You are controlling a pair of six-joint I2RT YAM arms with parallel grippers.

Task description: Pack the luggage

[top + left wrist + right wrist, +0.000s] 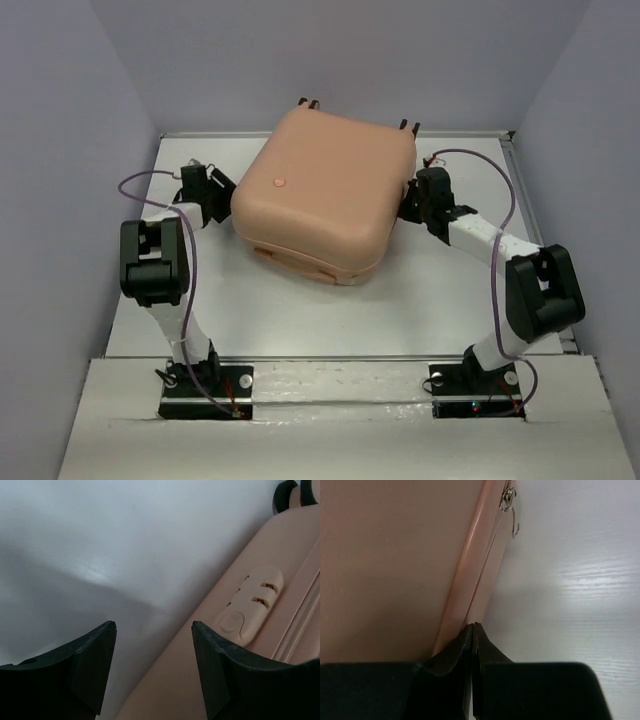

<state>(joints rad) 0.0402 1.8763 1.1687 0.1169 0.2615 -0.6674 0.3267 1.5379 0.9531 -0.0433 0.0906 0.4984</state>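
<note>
Between my arms at mid-table sits the closed peach-pink hard-shell suitcase (322, 190) — left gripper (152, 630) spread beside its flank, likely to brace it, right gripper (473, 627) pressed together at the zipper seam (479, 575).

Peach-pink hard-shell suitcase (325, 190) closed, lying flat at upper center of frame on white table, black caster wheels at far edge.

No legible text, labels or nos. anywhere in views.
</note>
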